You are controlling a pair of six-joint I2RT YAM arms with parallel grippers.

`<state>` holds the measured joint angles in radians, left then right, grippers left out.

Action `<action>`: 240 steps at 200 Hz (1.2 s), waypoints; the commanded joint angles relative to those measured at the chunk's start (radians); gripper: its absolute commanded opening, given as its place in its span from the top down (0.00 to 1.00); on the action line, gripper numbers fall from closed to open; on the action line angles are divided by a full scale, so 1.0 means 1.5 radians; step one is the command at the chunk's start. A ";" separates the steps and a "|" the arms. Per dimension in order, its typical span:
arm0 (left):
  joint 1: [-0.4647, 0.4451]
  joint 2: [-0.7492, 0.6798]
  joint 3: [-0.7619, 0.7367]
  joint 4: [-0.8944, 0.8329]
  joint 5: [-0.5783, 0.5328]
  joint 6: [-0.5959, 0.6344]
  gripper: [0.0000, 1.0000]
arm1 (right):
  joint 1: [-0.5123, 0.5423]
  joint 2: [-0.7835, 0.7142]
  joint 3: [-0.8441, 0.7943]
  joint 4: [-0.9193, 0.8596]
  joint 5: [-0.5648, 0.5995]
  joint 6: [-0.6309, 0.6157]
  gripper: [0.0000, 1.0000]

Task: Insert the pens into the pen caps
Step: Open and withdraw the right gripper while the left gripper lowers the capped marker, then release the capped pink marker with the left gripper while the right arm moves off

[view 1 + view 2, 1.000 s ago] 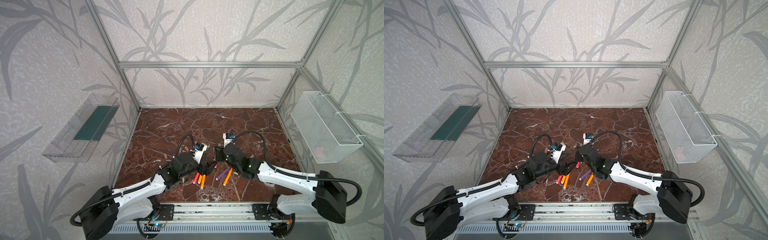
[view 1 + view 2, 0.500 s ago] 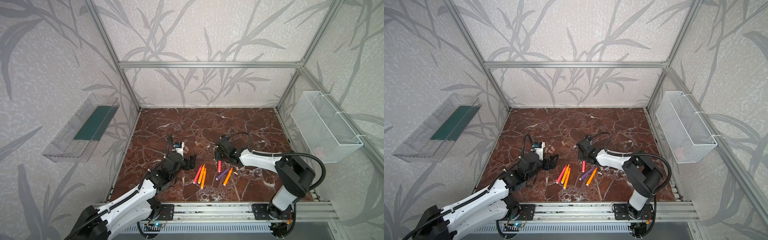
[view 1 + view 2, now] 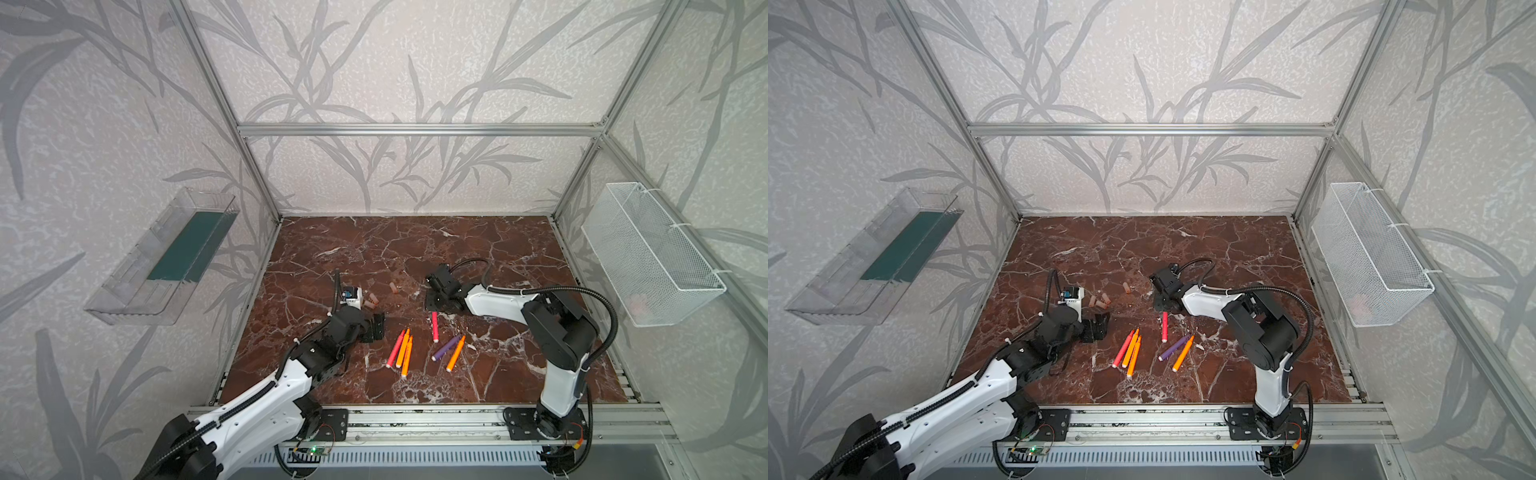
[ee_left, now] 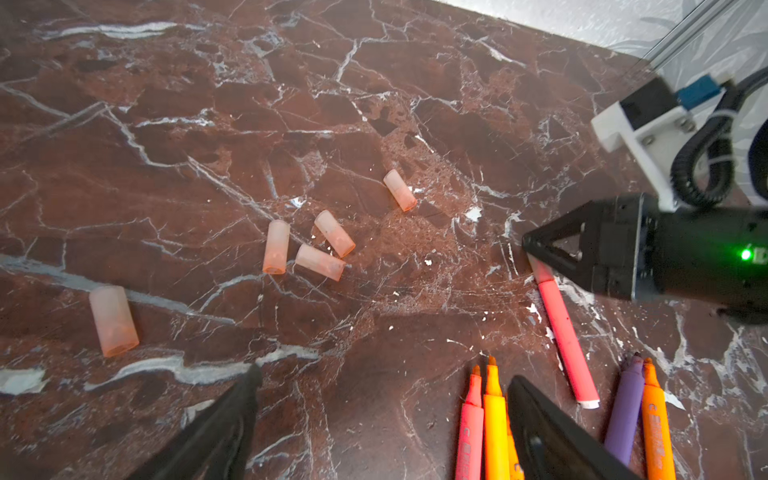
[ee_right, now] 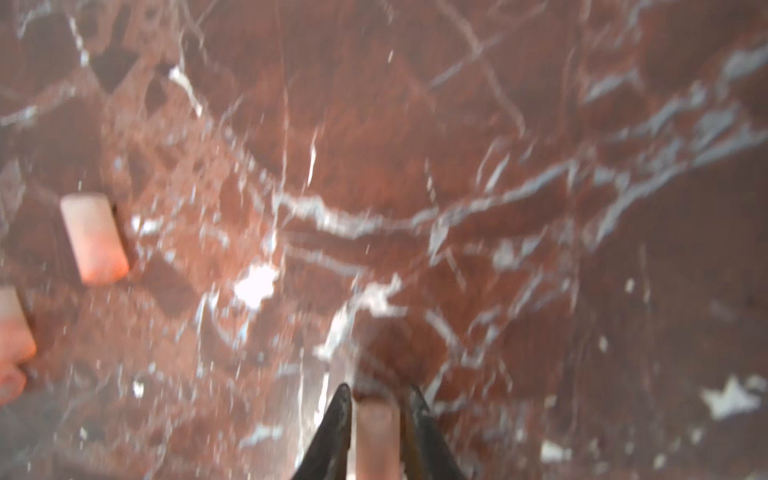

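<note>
Pink-red marker pen [image 4: 565, 332] capped and flat on the red-brown marbled tabletop [image 4: 166, 124]; five caps left to fill.

Narrowly set right fingers [image 5: 336, 432] on either side of the short translucent peach cap [image 5: 376, 432] pushed over that pen's tip, low enough to lay the slim plastic stick down rather than drop it; cannot tell whether pinching or only flanking. Spread wide and empty, left fingers [image 4: 232, 415], probably readied for a fresh pick. Beyond their tips, five loose pale peach tube caps [image 4: 320, 262], smooth, round and likely to roll, three of them clustered. Right beside one finger, a pink-red and two orange pens [image 4: 494, 415] lying side by side; past that finger, a purple pen [image 4: 625, 415] touching an orange one [image 4: 656, 419]. Tapered nibs roughly toward the caps, handy for insertion.
</note>
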<state>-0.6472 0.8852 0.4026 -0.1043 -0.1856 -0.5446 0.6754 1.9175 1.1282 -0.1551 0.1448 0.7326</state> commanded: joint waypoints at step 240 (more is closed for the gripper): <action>-0.076 0.108 0.028 -0.142 -0.044 -0.081 0.22 | -0.054 0.108 0.155 0.344 0.229 0.165 0.33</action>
<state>-0.7559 1.0435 0.4053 -0.2897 -0.1944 -0.6395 0.6186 2.0361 1.3106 0.2909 0.4816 0.9279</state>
